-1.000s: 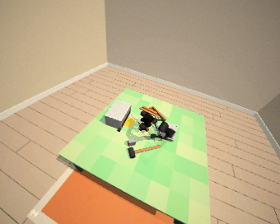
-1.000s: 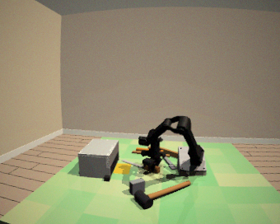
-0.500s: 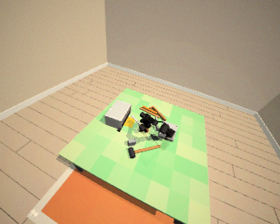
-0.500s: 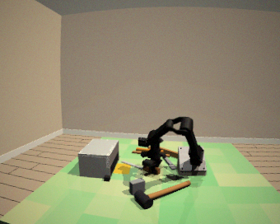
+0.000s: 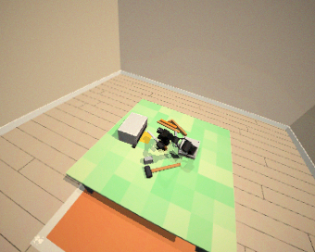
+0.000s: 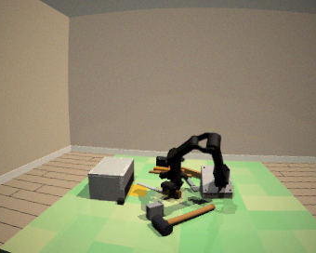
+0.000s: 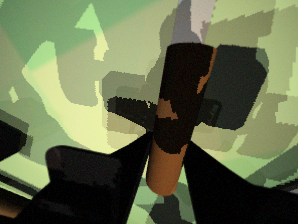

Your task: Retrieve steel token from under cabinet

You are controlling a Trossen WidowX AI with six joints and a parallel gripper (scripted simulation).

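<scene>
Green checkered table. Gripper clamped on orange-handled tool, in front of cabinet. Token not visible, presumably underneath. Step looks like tool approach; next: line up blade low, reach under, drag out.

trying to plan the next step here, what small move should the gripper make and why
Probably ease the gripper toward the cabinet: it grips the tool's orange handle, and the pale blade points that way, its tip still short of the cabinet's front.
</scene>
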